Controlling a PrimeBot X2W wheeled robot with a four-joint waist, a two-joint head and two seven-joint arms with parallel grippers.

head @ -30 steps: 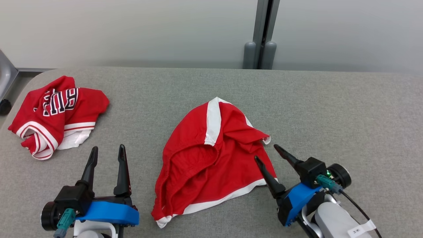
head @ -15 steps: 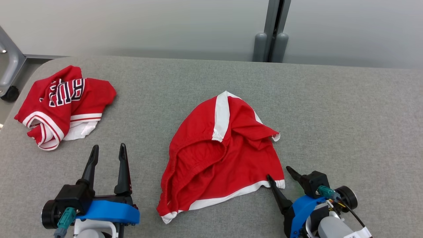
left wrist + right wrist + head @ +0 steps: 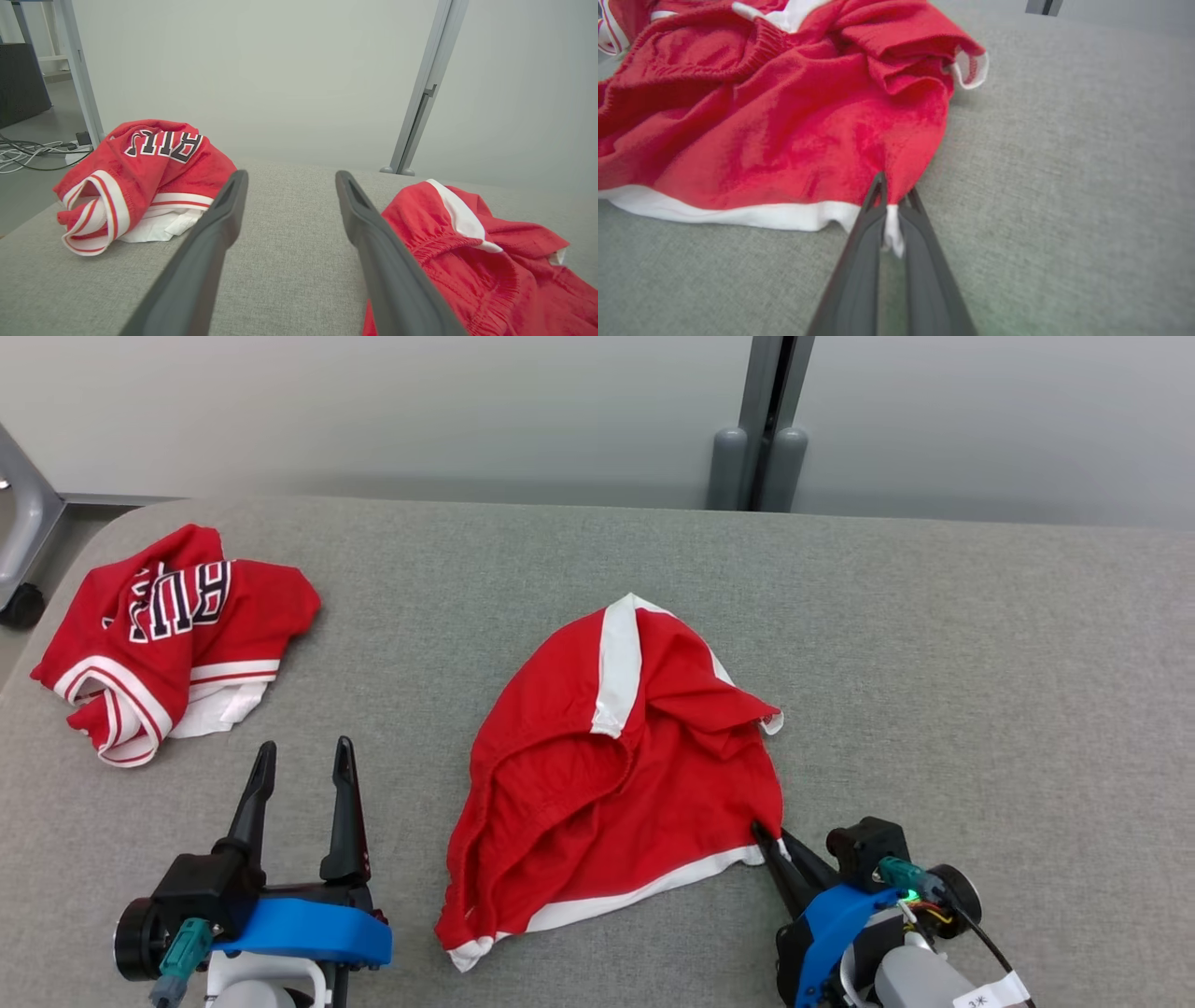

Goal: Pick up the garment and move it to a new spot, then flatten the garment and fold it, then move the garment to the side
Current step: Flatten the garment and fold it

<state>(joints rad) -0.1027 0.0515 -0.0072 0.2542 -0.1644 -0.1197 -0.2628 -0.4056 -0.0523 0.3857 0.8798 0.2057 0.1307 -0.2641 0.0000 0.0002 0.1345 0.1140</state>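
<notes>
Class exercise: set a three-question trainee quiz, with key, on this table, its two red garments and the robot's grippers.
1. True or false: the right gripper is shut on the hem corner of the red shorts.
2. The left gripper is: A open, B shut empty, C shut on the shorts.
3. Fill in: in the head view, the lettered jersey lies to the shorts' ____.
Key: 1 true; 2 A; 3 left.

In my head view the garment (image 3: 616, 775) lies mid-frame on the table (image 3: 980, 663), with a second garment (image 3: 168, 635) at upper left by the table's edge. My left gripper (image 3: 306, 747) sits lower left, below and between them. My right gripper (image 3: 761, 831) is lower right, at the garment's lower right corner.
</notes>
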